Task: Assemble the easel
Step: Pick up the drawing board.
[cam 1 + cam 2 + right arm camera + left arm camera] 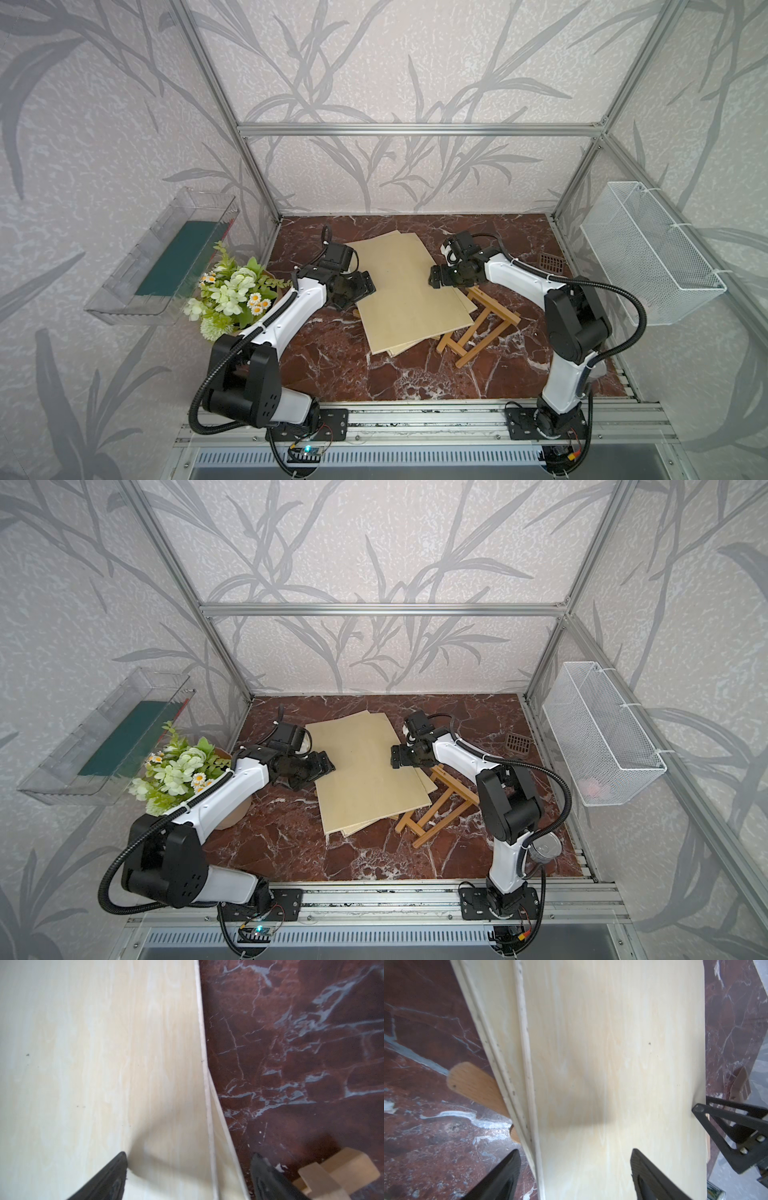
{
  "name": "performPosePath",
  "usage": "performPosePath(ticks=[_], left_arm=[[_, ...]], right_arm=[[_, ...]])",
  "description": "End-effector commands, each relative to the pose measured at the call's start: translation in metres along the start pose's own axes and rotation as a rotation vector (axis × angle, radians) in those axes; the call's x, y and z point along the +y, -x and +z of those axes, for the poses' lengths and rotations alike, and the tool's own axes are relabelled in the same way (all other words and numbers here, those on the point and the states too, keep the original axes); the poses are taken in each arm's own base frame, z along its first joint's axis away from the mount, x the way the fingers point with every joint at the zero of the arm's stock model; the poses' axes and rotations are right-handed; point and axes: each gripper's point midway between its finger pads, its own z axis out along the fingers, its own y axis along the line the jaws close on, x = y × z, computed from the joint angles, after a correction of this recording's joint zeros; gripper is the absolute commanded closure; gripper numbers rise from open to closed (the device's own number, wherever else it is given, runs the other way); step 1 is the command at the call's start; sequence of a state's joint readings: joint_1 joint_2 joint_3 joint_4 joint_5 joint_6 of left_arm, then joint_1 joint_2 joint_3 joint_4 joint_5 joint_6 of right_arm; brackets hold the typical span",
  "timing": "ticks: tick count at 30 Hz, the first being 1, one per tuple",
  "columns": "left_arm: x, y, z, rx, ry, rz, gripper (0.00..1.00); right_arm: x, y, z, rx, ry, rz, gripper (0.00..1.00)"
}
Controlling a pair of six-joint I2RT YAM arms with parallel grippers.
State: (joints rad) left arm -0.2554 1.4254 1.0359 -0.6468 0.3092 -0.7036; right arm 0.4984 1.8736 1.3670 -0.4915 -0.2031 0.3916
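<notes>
Grip pending: left fingers [506, 1172] and right fingers [112, 1172], both open, straddle opposite edges of the stacked boards [407, 291]; advise closing evenly on the top board [612, 1043] only.

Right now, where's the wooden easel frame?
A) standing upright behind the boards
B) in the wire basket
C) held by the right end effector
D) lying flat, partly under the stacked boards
D: the easel frame lies flat on the marble table, with most of it in plain view to the right of the stacked boards and part of it hidden under them.
</notes>
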Motion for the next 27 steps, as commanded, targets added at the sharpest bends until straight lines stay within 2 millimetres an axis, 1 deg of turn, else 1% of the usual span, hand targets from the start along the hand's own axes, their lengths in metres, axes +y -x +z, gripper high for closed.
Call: performPosePath(ticks=[1, 8, 14, 17, 21, 27], left_arm=[[-0.013, -0.012, -0.015, 0.060, -0.046, 0.039, 0.16], [-0.014, -0.021, -0.016, 0.104, -0.057, 0.063, 0.18], [-0.009, -0.019, -0.020, 0.087, -0.027, 0.075, 0.20], [-0.009, -0.016, -0.022, 0.068, -0.021, 0.078, 0.22], [-0.010, -0.015, -0.022, 0.063, -0.023, 0.075, 0.22], [-0.011, -0.015, -0.021, 0.068, -0.027, 0.078, 0.23]], right_arm=[[0.010, -0.004, 0.000, 0.014, 0.039, 0.013, 0.10], [0.007, -0.003, -0.012, -0.020, 0.010, -0.009, 0.10], [0.008, -0.001, -0.022, -0.055, -0.030, -0.046, 0.10], [0.014, -0.004, -0.026, -0.052, -0.027, -0.068, 0.10], [0.015, -0.011, -0.023, -0.031, -0.016, -0.062, 0.10], [0.020, -0.022, -0.015, 0.011, 0.031, -0.028, 0.10]])
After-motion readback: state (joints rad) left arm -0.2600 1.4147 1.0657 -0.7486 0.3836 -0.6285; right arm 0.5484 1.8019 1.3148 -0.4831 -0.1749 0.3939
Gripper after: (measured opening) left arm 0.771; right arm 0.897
